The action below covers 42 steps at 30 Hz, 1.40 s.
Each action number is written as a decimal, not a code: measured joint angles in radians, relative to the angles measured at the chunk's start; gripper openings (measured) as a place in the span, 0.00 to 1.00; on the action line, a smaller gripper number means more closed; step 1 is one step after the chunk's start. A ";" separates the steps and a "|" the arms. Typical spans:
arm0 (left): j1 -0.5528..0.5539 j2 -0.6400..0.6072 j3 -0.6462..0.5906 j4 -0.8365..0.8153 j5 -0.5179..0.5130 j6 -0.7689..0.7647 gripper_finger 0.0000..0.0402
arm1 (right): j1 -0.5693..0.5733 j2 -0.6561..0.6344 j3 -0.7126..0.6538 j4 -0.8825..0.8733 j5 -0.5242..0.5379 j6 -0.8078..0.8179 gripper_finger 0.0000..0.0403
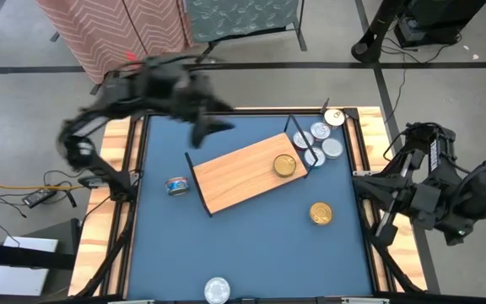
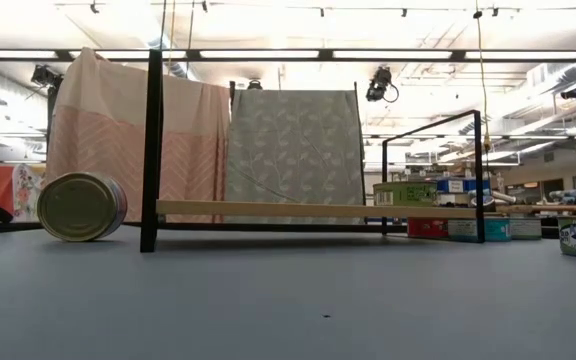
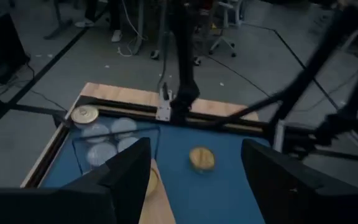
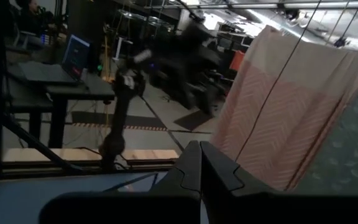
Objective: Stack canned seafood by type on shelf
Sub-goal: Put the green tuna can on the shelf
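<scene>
The left claw (image 1: 213, 127) hangs above the table's far edge near the shelf's left end, fingers (image 3: 126, 177) apart and empty. The shelf (image 1: 243, 173) lies slantwise mid-table with one gold tin (image 1: 285, 165) at its right end. Silver tins (image 1: 321, 139) cluster in the far right corner, another gold tin (image 1: 321, 214) toward the right edge, a blue-labelled tin (image 1: 176, 186) left of the shelf. The right claw (image 4: 199, 171) waits off the right edge, pressed together.

My dark left gripper (image 3: 194, 180) hangs over a deep-blue table (image 1: 251, 245) rimmed in pale wood, where a light-wood shelf (image 1: 234, 176) with black wire ends bears one gold-lidded tin (image 1: 285, 165), beside silver-lidded tins (image 1: 323, 139), a second gold tin (image 1: 321, 214) and a blue-labelled tin (image 1: 176, 186).
</scene>
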<state>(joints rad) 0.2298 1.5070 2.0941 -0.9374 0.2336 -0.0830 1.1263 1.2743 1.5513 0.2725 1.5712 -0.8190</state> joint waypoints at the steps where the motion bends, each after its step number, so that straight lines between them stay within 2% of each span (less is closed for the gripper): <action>1: -0.013 -0.039 -0.010 -0.041 -0.015 0.002 0.63 | 0.000 -0.002 0.000 -0.015 0.000 0.004 0.02; 6: -0.111 -0.180 -0.076 -0.190 -0.075 -0.040 0.63 | 0.000 -0.001 0.000 -0.029 -0.001 0.029 0.02; 8: -0.161 -0.233 -0.126 -0.210 -0.100 -0.067 0.63 | 0.002 -0.002 -0.012 -0.038 -0.033 0.066 0.02; 11: -0.244 -0.315 -0.239 -0.198 -0.189 -0.080 0.63 | 0.020 -0.008 -0.037 -0.078 -0.220 0.147 0.02; 13: -0.291 -0.373 -0.337 -0.136 -0.253 -0.080 0.63 | 0.023 -0.018 -0.048 -0.122 -0.416 0.243 0.02; 16: -0.333 -0.484 -0.523 0.044 -0.322 -0.084 0.63 | -0.006 -0.037 -0.051 -0.218 -0.668 0.423 0.02; 20: -0.363 -0.660 -0.832 0.343 -0.320 -0.152 0.63 | -0.086 -0.042 -0.054 -0.428 -0.954 0.728 0.02; 23: -0.376 -0.792 -1.069 0.508 -0.316 -0.249 0.63 | -0.171 -0.036 -0.054 -0.516 -1.126 0.911 0.02; 27: -0.391 -0.962 -1.368 0.741 -0.305 -0.401 0.63 | -0.287 -0.030 -0.054 -0.582 -1.377 1.030 0.02; 30: -0.395 -1.045 -1.554 0.978 -0.257 -0.480 0.63 | -0.372 -0.053 -0.054 -0.626 -1.514 1.089 0.02; 33: -0.395 -1.074 -1.694 1.202 -0.233 -0.522 0.63 | -0.480 -0.087 -0.053 -0.740 -1.612 1.185 0.02; 37: -0.394 -1.063 -1.813 1.458 -0.240 -0.518 0.63 | -0.603 -0.134 -0.054 -0.964 -1.667 1.254 0.02; 40: -0.394 -1.046 -1.847 1.558 -0.306 -0.492 0.63 | -0.668 -0.196 -0.054 -1.102 -1.670 1.239 0.02; 42: -0.394 -1.034 -1.854 1.579 -0.380 -0.460 0.63 | -0.701 -0.243 -0.054 -1.179 -1.623 1.218 0.02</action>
<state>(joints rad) -0.1638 0.4728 0.2398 0.6418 -0.1469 -0.5431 0.4248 1.0317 1.4975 -0.9064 -0.0513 0.3989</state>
